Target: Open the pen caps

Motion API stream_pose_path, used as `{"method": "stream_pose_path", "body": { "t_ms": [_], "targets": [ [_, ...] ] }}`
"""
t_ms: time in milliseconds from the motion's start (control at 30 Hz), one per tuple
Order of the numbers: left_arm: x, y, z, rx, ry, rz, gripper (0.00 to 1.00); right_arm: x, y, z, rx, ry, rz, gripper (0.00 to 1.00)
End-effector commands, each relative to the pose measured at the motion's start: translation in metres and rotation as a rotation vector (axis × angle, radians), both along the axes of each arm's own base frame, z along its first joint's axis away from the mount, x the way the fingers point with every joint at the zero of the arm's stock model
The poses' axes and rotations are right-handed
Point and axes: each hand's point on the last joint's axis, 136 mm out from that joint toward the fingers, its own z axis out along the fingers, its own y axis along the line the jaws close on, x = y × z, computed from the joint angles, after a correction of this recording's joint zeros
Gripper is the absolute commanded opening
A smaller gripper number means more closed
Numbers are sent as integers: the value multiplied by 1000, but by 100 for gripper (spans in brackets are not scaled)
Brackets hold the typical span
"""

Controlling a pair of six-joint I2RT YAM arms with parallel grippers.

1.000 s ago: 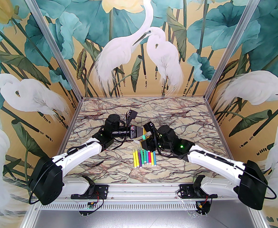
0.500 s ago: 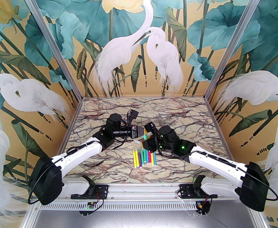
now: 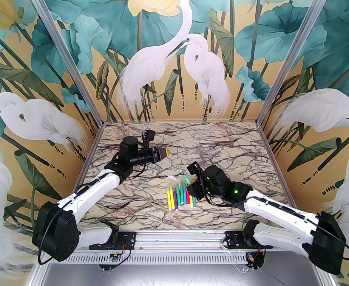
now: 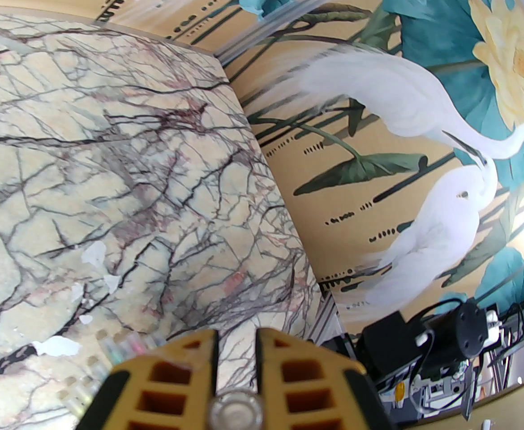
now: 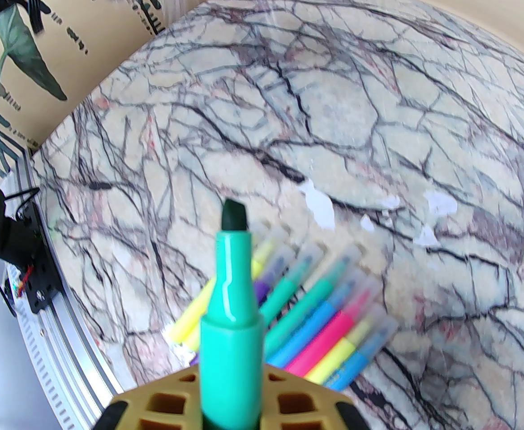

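My right gripper [image 3: 190, 180] [image 5: 233, 374] is shut on a green pen [image 5: 230, 316] [image 3: 187, 178]. That pen's dark green felt tip [image 5: 234, 215] is bare and points away from the wrist, above the table. My left gripper [image 3: 166, 152] [image 4: 237, 343] is at the back left, shut on a clear pen cap [image 4: 236, 412] seen end-on between its yellow fingers. Several capped pens [image 3: 182, 197] [image 5: 315, 311] lie side by side on the marble table, just under the right gripper. Their pale caps [image 5: 369, 294] point toward the far side.
The marble table [image 3: 222, 147] is walled by painted panels on three sides. White scuffs [image 5: 320, 206] mark the top just beyond the pens. The metal rail [image 3: 174, 237] with both arm bases runs along the near edge.
The two grippers, close together on the green pen, have pulled apart. The left went back and left with the cap. The right drew toward the near right with the now bare-tipped pen.
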Motion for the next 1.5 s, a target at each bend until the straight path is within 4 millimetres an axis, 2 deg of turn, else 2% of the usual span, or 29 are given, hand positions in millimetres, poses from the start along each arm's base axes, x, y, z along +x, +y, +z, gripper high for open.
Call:
{"method": "stream_pose_path", "body": {
  "t_ms": [0,267,400,633,833,1033,1467],
  "targets": [
    [8,19,8,85,-29,74,0,4,-14,-5,-47,-33,-46,0],
    [15,80,-36,507,31,274,0,39,-41,-3,-129,-79,-230,0],
    [17,116,-57,702,66,376,0,65,-65,-7,-181,-44,-349,0],
    [22,156,-85,827,135,481,0,110,-117,-17,-287,-18,-571,0],
    [32,176,-108,868,192,516,0,142,-154,-35,-355,14,-705,0],
    [40,189,-132,901,258,526,0,166,-181,-55,-388,67,-789,0],
    [52,199,-186,974,390,481,0,196,-214,-79,-385,172,-867,0]
  ]
}}
